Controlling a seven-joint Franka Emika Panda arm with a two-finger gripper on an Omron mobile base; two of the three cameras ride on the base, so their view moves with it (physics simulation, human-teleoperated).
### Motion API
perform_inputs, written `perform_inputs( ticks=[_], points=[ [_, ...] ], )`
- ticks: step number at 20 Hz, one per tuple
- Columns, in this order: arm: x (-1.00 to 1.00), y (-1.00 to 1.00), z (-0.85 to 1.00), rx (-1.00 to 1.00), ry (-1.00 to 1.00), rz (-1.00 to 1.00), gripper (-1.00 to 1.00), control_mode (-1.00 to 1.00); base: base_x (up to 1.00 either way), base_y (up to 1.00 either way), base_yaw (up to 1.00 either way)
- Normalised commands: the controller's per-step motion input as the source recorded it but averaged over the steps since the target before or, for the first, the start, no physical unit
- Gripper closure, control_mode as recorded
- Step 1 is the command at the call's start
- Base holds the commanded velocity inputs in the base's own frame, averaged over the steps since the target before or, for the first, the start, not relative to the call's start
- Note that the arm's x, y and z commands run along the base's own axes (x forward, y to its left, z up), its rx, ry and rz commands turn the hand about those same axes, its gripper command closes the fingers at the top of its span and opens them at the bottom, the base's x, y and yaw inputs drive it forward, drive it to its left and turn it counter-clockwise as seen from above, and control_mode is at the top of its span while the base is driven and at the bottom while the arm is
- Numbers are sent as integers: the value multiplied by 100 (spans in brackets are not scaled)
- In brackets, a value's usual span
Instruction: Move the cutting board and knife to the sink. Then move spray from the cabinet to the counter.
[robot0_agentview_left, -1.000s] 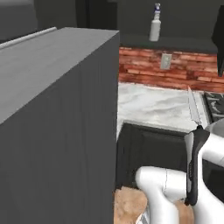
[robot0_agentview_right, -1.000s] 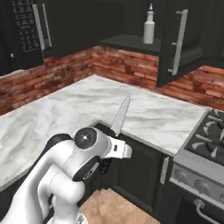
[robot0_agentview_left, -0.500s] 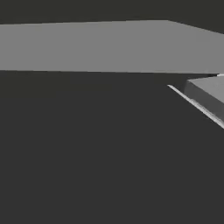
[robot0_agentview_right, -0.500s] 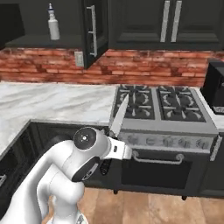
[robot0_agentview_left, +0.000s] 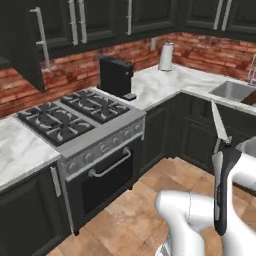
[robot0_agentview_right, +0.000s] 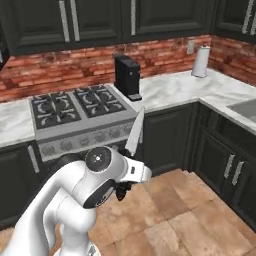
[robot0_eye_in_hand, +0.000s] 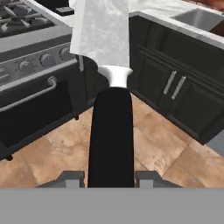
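My gripper (robot0_eye_in_hand: 111, 178) is shut on the knife's black handle (robot0_eye_in_hand: 111, 135), and the silver blade (robot0_eye_in_hand: 100, 30) points away from the hand. From the base cameras the knife (robot0_agentview_left: 220, 125) (robot0_agentview_right: 135, 132) stands nearly upright in front of the arm, over the tiled floor. The sink (robot0_agentview_left: 231, 91) (robot0_eye_in_hand: 197, 18) is set into the marble counter (robot0_agentview_left: 150, 85) at the far right. A brown edge of the cutting board (robot0_agentview_left: 250, 97) (robot0_eye_in_hand: 218, 27) shows in its basin. The spray is out of view, but its cabinet's open door still shows at the upper left.
A gas stove (robot0_agentview_left: 75, 112) (robot0_agentview_right: 80, 105) with an oven door stands to the left. On the counter are a black coffee machine (robot0_agentview_left: 116, 76) (robot0_agentview_right: 127, 76) and a paper towel roll (robot0_agentview_left: 166, 56) (robot0_agentview_right: 201, 61). Dark base cabinets (robot0_eye_in_hand: 175, 87) line the corner around open tiled floor.
The whole picture has swung as the base turned: the spray has left the views, though its cabinet's open door still shows, and the stove and sink corner have come in. The knife stays in the gripper.
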Motion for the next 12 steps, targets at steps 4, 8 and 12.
perform_inputs(
  ticks=[4, 8, 12],
  points=[
    [0, 0, 0, 0, 0, 0, 100, 100, 3, 1, -97],
    [0, 0, 0, 0, 0, 0, 100, 100, 34, 29, -89],
    [0, 0, 0, 0, 0, 0, 100, 100, 91, 91, -67]
  ],
)
